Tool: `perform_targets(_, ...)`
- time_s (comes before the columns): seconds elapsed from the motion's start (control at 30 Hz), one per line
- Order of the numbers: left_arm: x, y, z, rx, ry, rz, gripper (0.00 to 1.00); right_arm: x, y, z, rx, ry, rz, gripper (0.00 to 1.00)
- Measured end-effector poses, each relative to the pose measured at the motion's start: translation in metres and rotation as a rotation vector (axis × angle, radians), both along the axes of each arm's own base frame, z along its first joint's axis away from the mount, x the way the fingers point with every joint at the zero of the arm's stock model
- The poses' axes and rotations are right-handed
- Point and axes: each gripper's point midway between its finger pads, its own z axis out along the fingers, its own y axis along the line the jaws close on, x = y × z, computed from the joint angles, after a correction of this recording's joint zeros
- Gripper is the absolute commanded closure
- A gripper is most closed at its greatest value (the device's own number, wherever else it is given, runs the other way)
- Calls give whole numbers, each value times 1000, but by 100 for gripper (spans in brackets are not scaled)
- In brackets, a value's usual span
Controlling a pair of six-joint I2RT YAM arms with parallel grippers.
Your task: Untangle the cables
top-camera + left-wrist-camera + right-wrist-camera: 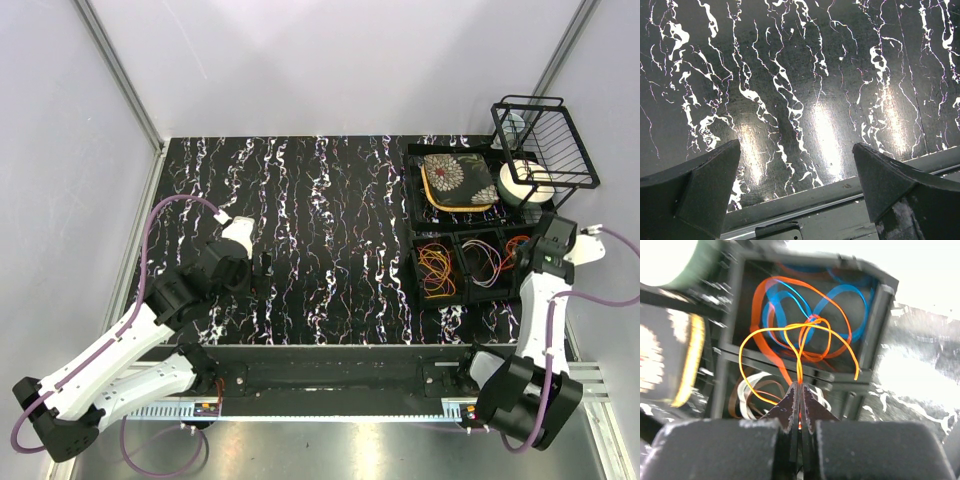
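In the right wrist view my right gripper (801,385) is shut on a thin yellow-orange cable (770,330), whose loops rise from between the fingertips. That cable hangs over a black bin compartment holding a broad orange cable (756,300) tangled with a blue cable (850,290). White and brown cables (747,390) lie in the nearer compartment. From above, the right gripper (524,254) sits at the bin's right end, beside orange cables (436,270) and pale purple cables (482,262). My left gripper (796,147) is open over bare table, far from the bin (262,272).
The black divided bin (462,236) stands at the table's right side. Behind it are a flower-patterned pad (458,180), a white bowl (525,182) and a black wire rack (545,140). The table's near edge (815,200) runs under the left fingers.
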Motion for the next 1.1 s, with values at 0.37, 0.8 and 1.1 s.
perform_targets(0.37, 0, 0, 0, 0, 0, 0, 1, 12, -18, 58, -97, -89, -42, 100)
perform_targets(0.8, 0, 0, 0, 0, 0, 0, 1, 10, -49, 25, -88, 18, -123, 100)
perform_targets(1.1, 0, 0, 0, 0, 0, 0, 1, 22, -64, -8, -58, 65, -141, 100)
